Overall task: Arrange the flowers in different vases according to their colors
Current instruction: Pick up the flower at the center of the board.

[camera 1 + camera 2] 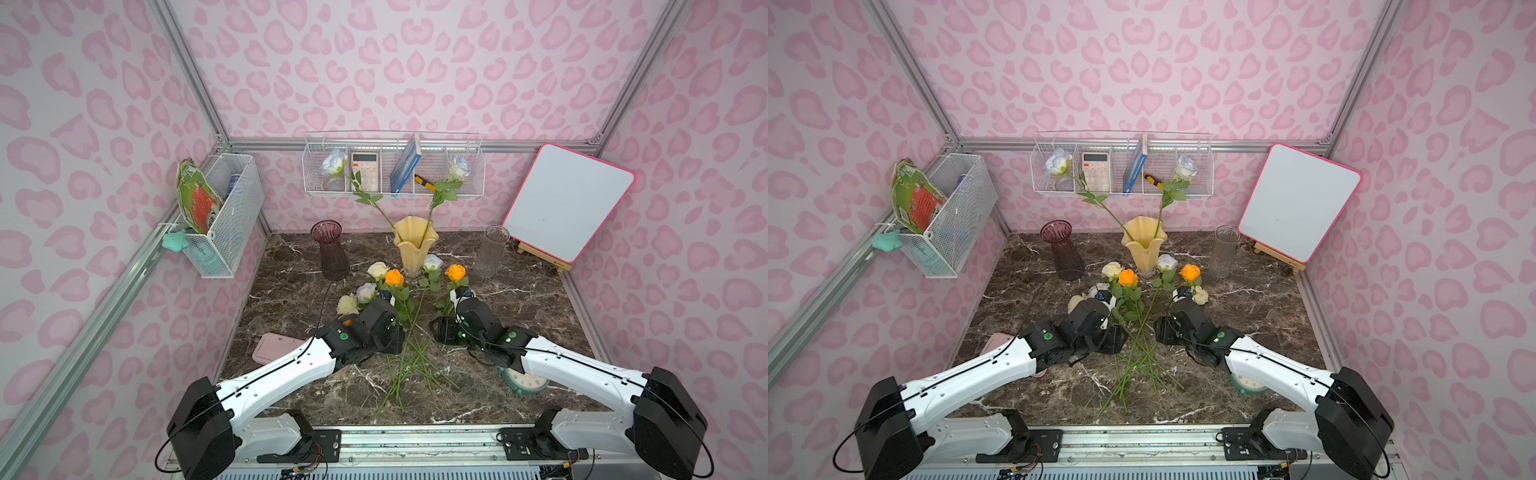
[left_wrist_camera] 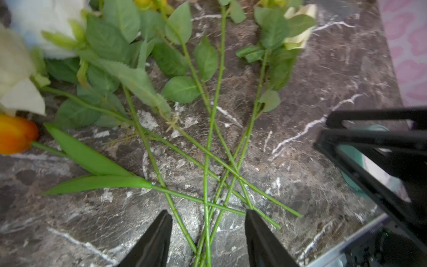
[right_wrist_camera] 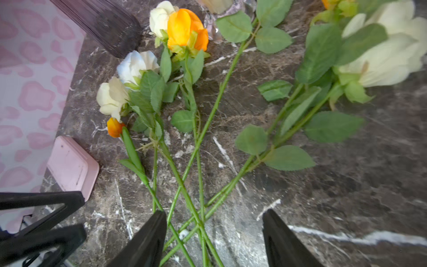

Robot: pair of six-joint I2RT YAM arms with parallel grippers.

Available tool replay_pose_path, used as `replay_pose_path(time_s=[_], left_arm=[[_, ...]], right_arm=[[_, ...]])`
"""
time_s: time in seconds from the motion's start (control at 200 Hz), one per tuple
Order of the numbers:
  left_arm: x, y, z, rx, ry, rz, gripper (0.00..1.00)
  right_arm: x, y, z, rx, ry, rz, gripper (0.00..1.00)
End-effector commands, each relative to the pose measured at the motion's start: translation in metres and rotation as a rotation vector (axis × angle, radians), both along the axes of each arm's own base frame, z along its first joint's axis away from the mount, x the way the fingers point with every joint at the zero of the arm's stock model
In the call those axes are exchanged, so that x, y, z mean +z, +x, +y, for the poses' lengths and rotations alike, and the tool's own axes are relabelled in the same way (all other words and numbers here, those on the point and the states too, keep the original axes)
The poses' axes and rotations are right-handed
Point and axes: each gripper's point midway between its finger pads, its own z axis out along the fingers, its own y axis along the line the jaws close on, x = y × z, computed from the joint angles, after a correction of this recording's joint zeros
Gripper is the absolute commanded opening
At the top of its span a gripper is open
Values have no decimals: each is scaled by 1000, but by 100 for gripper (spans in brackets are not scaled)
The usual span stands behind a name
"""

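Several flowers lie on the marble table with their green stems crossing: orange roses (image 1: 394, 277) (image 1: 455, 272), cream roses (image 1: 377, 269) (image 1: 347, 304), pale blue-white roses (image 1: 366, 292) (image 1: 432, 262) and an orange tulip bud (image 3: 114, 127). The yellow vase (image 1: 415, 249) at the back holds two blue-white roses (image 1: 333, 161) (image 1: 458, 167). The purple vase (image 1: 331, 249) and the clear vase (image 1: 492, 251) hold nothing. My left gripper (image 2: 208, 211) hangs open low over the crossed stems, several running between its fingers. My right gripper (image 3: 215, 210) is open over the same stems from the opposite side.
A pink flat box (image 1: 276, 347) lies near the left arm. A round green-rimmed object (image 1: 524, 382) sits under the right arm. A whiteboard on an easel (image 1: 567, 201) stands back right. Wire baskets (image 1: 392, 183) (image 1: 222, 232) hang on the walls.
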Motion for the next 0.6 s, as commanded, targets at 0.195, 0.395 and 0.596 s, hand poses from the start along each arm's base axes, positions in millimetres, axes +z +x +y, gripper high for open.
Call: replay_pose_path(time_s=[0.195,0.395,0.596], left_arm=[[-18,16,-14,205,-39,135,56],[-49,16,-19,243,34,240,54],[-57,25,-33,235,15,246,54]], right_arm=[[-4,3,-3,2,-16,-15,69],[-10,4,1,18,-18,3,68],[-15,3,6,29,-1,20,68]])
